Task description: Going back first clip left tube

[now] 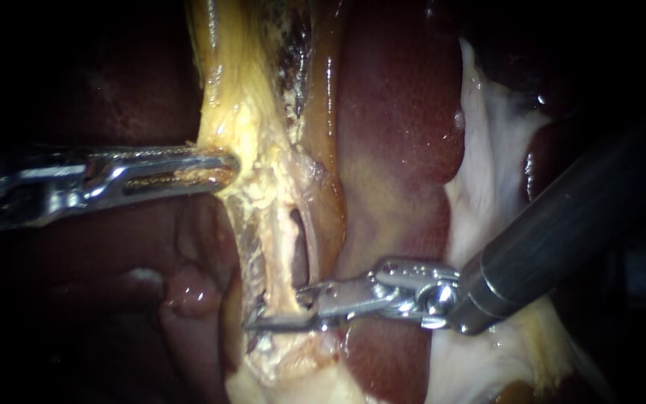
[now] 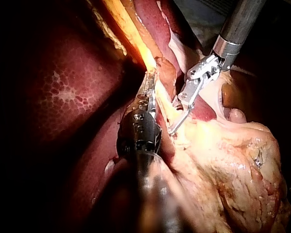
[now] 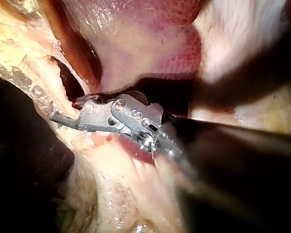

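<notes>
1. Closest is my right instrument (image 1: pixel 278 310): a dark, smooth, round shaft coming in from the upper right, ending in a bright steel hinge and two thin, flat jaws.
2. Its jaws stand apart with a gap between them, and the left tube (image 1: pixel 282 262) runs down through that gap at its lower end.
3. This left tube is a thin, pale cream strand, upright, with a ragged, crumbly surface. A dark slit-shaped window (image 1: pixel 299 243) parts it from a glossy brown band (image 1: pixel 329 202) just beside it.
4. My left instrument (image 1: pixel 222 168) lies level, its long slotted steel jaws clamped on the edge of the yellow fatty tissue (image 1: pixel 241 112) above the tube, well apart from the right instrument.
5. Smooth, wet, dark red liver (image 1: pixel 398 112) fills the background behind the brown band.
6. A thin white membrane (image 1: pixel 487 164) drapes beside the right shaft, which covers part of it.
</notes>
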